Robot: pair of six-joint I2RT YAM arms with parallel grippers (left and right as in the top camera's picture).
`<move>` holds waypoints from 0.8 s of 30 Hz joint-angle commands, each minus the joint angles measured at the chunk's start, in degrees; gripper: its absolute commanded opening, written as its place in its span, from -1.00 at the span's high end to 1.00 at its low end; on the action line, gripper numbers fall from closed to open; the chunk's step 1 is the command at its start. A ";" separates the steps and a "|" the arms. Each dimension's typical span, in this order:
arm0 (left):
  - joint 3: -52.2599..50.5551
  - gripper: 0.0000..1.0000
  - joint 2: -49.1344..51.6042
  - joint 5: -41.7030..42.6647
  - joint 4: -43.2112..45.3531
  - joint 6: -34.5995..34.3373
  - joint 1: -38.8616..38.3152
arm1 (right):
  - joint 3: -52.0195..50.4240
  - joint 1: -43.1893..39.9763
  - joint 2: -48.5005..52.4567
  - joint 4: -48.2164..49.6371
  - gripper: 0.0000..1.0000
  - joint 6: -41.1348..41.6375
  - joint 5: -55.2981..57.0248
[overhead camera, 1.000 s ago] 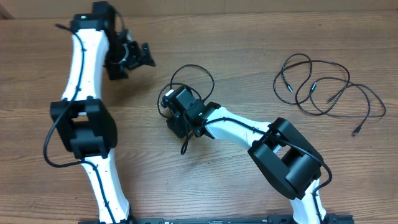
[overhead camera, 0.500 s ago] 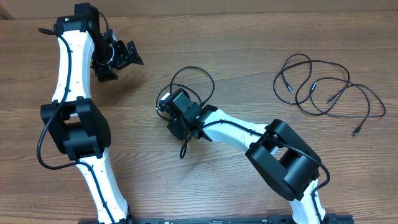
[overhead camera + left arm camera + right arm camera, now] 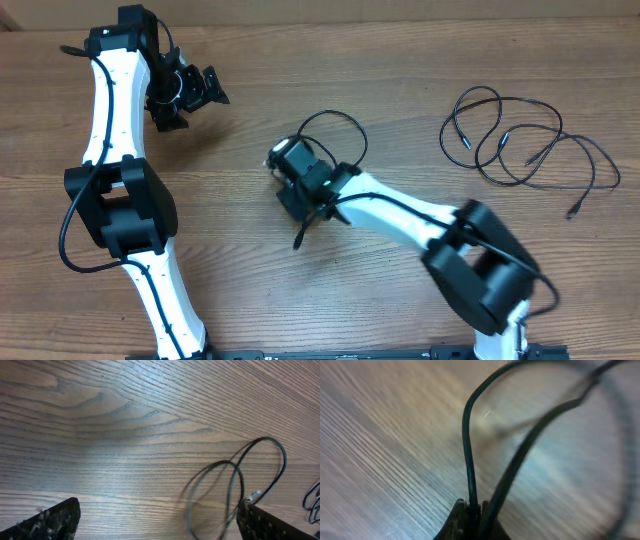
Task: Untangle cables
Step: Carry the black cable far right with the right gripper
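Note:
A thin black cable forms a loop (image 3: 340, 125) at the table's middle. My right gripper (image 3: 292, 185) is shut on this cable. In the right wrist view the cord (image 3: 466, 435) rises straight out of the closed fingertips (image 3: 472, 507), and a second strand (image 3: 520, 460) passes beside them. Several more cables lie in loose overlapping loops (image 3: 520, 145) at the far right. My left gripper (image 3: 195, 90) hangs open at the back left, holding nothing. Its wrist view shows the held loop (image 3: 235, 480) beyond its fingers (image 3: 55, 520).
The table is bare brown wood (image 3: 400, 60). The right arm's white links (image 3: 400, 210) stretch from the front right toward the centre. The left arm (image 3: 120, 190) stands along the left side.
My right gripper has shut on the central cable and risen slightly with it, and the loop shifted right. The left arm shifted slightly left, then stayed still.

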 commanded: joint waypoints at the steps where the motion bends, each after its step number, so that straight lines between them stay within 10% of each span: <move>1: 1.05 -0.99 -2.01 0.59 0.11 -0.57 -0.28 | 0.07 -2.64 -8.44 -0.13 0.93 2.12 1.97; 24: 1.05 -0.99 -2.01 0.61 0.11 -0.57 -0.35 | 0.04 -35.28 -26.36 -6.38 0.93 10.32 8.72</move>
